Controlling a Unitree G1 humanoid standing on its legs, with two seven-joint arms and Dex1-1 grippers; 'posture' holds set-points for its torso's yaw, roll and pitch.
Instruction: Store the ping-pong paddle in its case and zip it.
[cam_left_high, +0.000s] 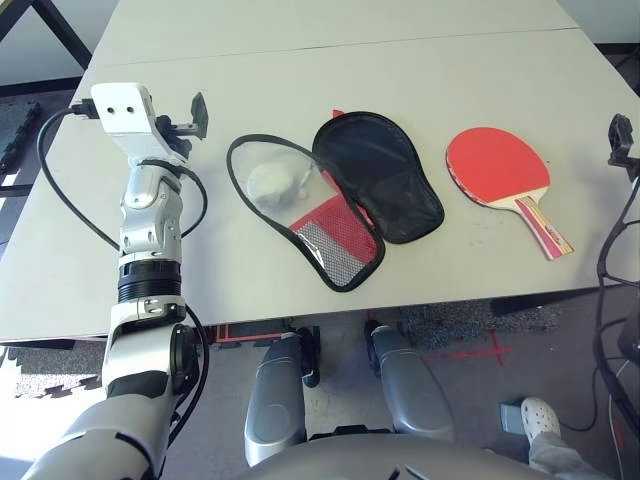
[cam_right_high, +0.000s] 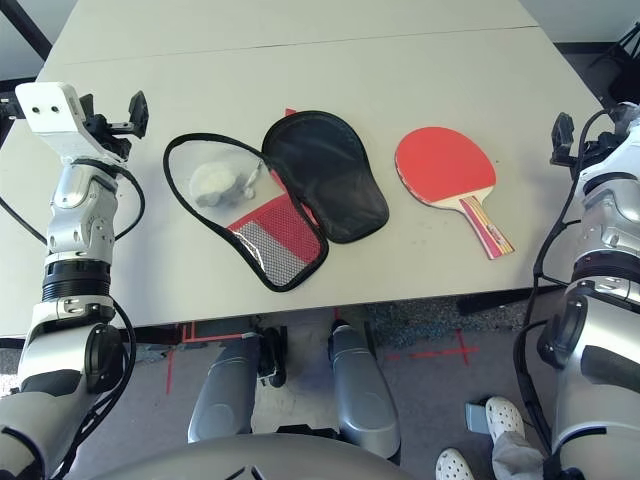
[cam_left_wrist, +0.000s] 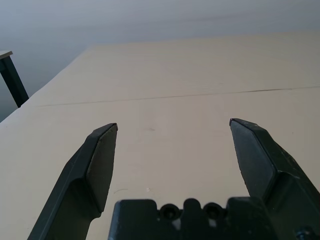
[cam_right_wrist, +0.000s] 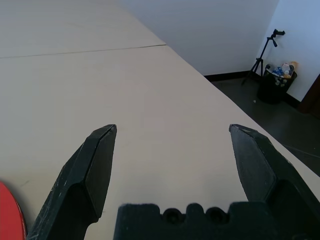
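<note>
The ping-pong paddle (cam_left_high: 497, 165) lies red face up on the right part of the table, its striped wooden handle (cam_left_high: 545, 228) pointing toward the front right. The case (cam_left_high: 380, 180) lies unzipped and spread flat at the middle, black lining up. Its other half (cam_left_high: 330, 240) shows red fabric and a mesh pocket. A whitish crumpled thing (cam_left_high: 270, 183) rests in that half. My left gripper (cam_left_high: 197, 115) is open over bare table to the left of the case. My right gripper (cam_right_high: 562, 138) is open near the table's right edge, right of the paddle, whose red rim (cam_right_wrist: 7, 212) shows beside one finger.
A seam (cam_left_high: 350, 45) runs across the pale table behind the objects. The front edge (cam_left_high: 400, 300) is close to the case. On the floor at the right are a person's white shoe (cam_left_high: 540, 415), a tripod (cam_right_wrist: 265, 50) and a bin (cam_right_wrist: 277, 85).
</note>
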